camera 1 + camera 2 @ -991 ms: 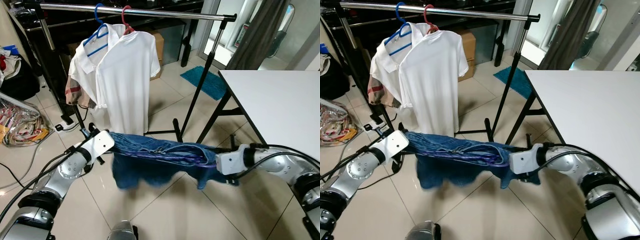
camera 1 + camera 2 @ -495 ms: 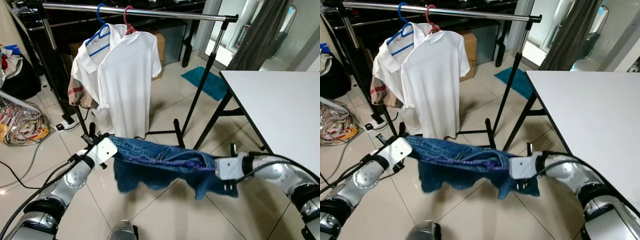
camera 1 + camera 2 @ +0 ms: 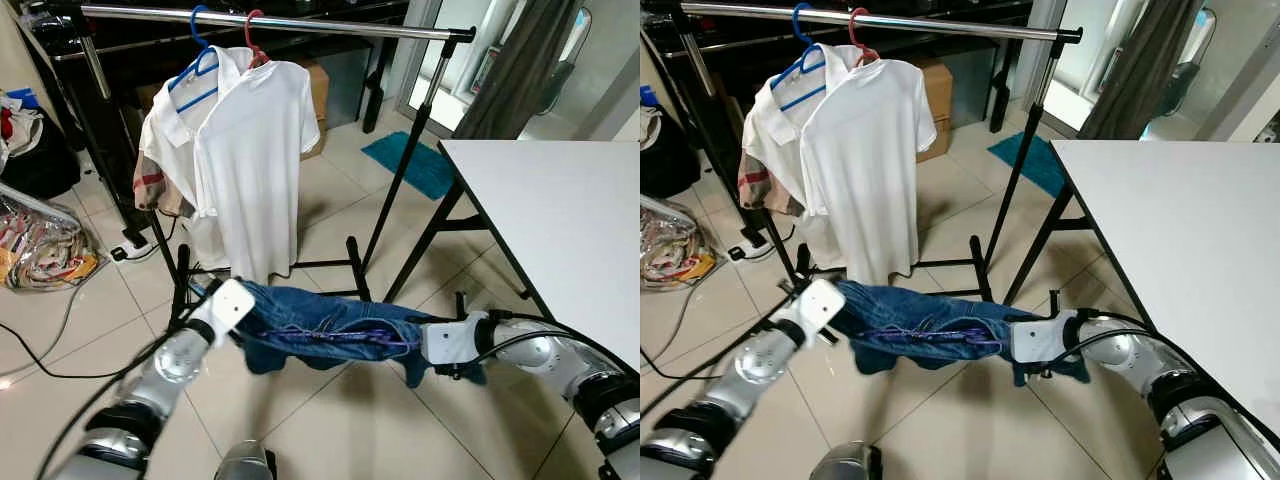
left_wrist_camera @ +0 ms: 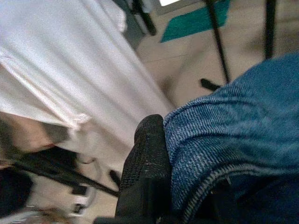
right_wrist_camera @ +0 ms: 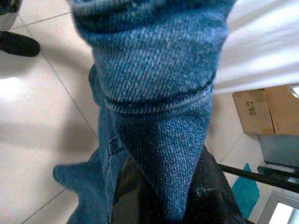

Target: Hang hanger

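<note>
A pair of blue jeans (image 3: 320, 325) hangs stretched between my two grippers, low above the tiled floor. A thin purple hanger bar (image 3: 345, 341) runs along the denim. My left gripper (image 3: 232, 303) is shut on the left end, with a black finger (image 4: 145, 177) pressed against the denim (image 4: 233, 135). My right gripper (image 3: 442, 343) is shut on the right end, where the cloth (image 5: 159, 102) bunches between its fingers. Beyond stands a clothes rack, its steel rail (image 3: 300, 24) carrying two white shirts (image 3: 250, 150) on a blue hanger (image 3: 198, 62) and a red hanger (image 3: 252, 35).
A white table (image 3: 560, 210) stands at the right, its black legs near my right arm. The rack's black feet (image 3: 355, 268) lie just behind the jeans. Bags and clutter (image 3: 40, 250) and a cable (image 3: 60, 330) lie at the left. A teal mat (image 3: 420, 165) lies further back.
My two grippers have come closer together, the left one moving right. The jeans now bunch and sag less widely between them.
</note>
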Tool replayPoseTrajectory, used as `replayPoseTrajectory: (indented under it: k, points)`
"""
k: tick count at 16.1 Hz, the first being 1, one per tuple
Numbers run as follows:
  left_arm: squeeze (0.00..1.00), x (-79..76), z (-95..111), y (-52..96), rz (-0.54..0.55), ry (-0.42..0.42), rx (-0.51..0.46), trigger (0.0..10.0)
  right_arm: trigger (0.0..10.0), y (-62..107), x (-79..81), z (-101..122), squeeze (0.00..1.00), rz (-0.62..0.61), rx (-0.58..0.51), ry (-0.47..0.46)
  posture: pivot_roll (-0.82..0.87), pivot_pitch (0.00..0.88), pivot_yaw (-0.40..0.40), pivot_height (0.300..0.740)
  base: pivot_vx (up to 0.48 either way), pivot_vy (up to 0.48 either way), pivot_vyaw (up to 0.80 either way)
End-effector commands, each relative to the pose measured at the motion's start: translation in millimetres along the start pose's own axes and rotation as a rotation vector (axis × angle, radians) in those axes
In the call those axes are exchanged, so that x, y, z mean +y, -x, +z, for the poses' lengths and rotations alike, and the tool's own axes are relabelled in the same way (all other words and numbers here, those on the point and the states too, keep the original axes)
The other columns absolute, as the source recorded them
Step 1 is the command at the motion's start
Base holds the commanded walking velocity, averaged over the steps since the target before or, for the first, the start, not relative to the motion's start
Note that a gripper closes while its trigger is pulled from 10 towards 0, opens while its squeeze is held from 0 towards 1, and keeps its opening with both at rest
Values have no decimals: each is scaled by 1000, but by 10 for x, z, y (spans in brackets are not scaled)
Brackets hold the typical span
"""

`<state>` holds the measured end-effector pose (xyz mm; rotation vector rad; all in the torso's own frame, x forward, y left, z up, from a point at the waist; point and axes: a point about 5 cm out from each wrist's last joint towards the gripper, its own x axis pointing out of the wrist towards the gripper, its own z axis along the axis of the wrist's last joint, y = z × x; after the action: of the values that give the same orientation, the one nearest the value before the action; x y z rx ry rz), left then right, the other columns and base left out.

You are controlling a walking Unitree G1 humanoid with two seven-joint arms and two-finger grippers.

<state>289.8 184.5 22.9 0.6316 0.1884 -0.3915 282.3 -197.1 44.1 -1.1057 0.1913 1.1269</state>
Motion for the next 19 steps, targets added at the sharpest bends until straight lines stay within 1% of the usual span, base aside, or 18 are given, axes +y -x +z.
replayPoseTrajectory:
  k: [1,2,4,6,7,9,10,12,15,16,17,19]
  points:
    - [0,-83,-39,5,-31,52,27,10000,10000,7,-22,0,0,-31,6,-3,281,36,-65,740,0,0,0]
    - [0,-141,-56,4,-39,109,41,10000,10000,-12,-36,18,0,-54,-2,-17,281,36,-65,740,0,0,0]
    - [0,-216,-73,0,-60,192,58,10000,10000,-58,-50,50,0,-100,-14,-44,275,33,-66,740,0,0,0]
    - [0,-285,-99,2,-93,285,78,10000,10000,-113,-26,93,0,-133,-23,-45,270,27,-64,740,0,0,0]
    - [0,-301,-111,2,-86,306,89,10000,10000,-132,2,99,0,-143,-16,-32,270,27,-64,740,0,0,0]
    - [0,-315,-107,-8,-95,293,98,10000,10000,-147,38,78,0,-135,19,18,268,22,-62,740,0,0,0]
    - [0,-325,-93,-15,-110,272,92,10000,10000,-155,84,55,0,-112,43,56,268,19,-61,740,0,0,0]
    - [0,-323,-80,-25,-122,260,89,10000,10000,-158,146,7,0,-80,83,97,268,16,-60,740,0,0,0]
    - [0,-316,-113,-5,-129,244,99,10000,10000,-127,232,-94,0,-59,142,103,272,12,-58,740,0,0,0]
    - [0,-316,-123,5,-131,243,100,10000,10000,-121,239,-107,0,-59,149,104,274,11,-59,740,0,0,0]
    - [0,-318,-164,45,-137,245,103,10000,10000,-109,249,-145,0,-63,174,113,275,10,-59,740,0,0,0]
    - [0,-325,-201,72,-139,254,115,10000,10000,-126,248,-161,0,-78,197,118,278,6,-61,740,0,0,0]
